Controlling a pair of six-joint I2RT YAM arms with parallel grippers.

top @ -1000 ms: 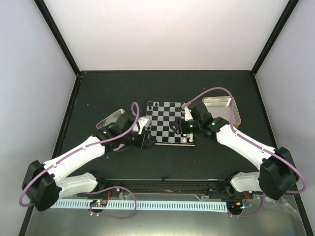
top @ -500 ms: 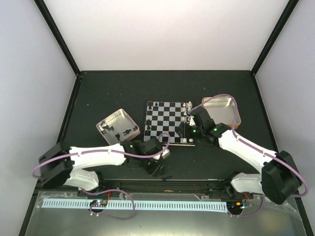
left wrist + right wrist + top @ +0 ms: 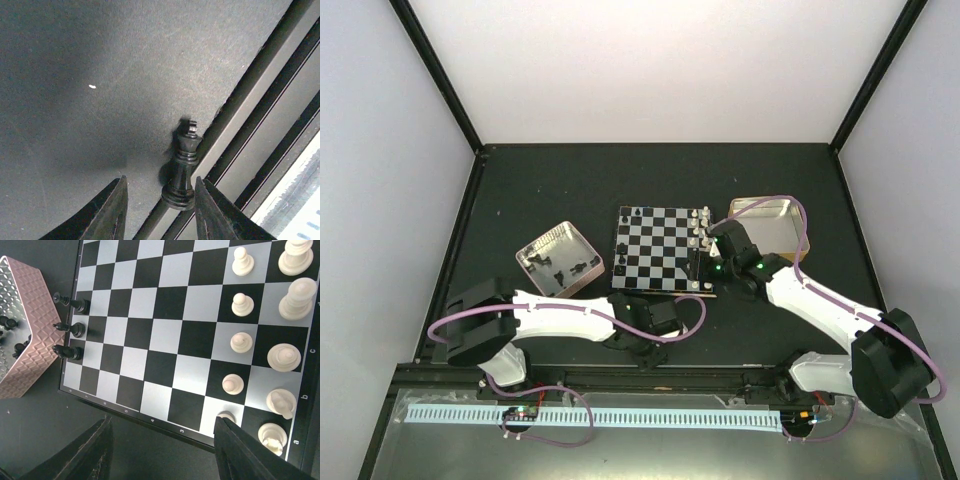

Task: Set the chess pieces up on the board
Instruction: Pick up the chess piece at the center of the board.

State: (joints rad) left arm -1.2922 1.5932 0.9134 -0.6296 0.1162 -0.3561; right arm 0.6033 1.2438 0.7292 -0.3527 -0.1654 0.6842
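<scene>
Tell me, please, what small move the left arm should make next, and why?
Probably ease the open left claw slightly forward and toward the dark edge rail, to centre it on the small black chess king. In the left wrist view only the king's base sits between the fingers, close to one of them; shutting now might pinch only the base.

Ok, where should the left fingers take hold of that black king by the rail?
Grip the black king on its slim stem, between the wide base and the collar. It sits in line with the gap of the open left fingers, base nearest, so come straight along that line. The rail runs close on one side, probably leaving that finger little room.
</scene>
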